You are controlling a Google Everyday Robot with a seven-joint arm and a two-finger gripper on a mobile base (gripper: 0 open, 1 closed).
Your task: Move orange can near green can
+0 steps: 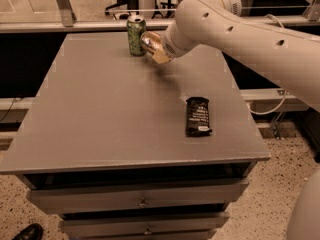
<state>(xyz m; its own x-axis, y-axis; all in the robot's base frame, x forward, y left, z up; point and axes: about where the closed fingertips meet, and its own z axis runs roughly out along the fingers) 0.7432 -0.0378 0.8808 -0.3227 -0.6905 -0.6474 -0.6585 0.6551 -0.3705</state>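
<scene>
The green can [136, 36] stands upright at the far edge of the grey table [100, 114], left of centre. The orange can [149, 42] is tilted on its side, just right of the green can and lifted a little above the table. My gripper [157, 51] is at the end of the big white arm that reaches in from the right. It is opening at the orange can, and a tan finger [161, 58] shows under the can. The two cans are very close; I cannot tell whether they touch.
A black snack wrapper [198, 116] lies flat on the table's right side, nearer the front. The table is a cabinet with drawers [142, 201] below. A rail and glass partition [65, 4] run behind the far edge. A black shoe [27, 232] shows at the bottom left.
</scene>
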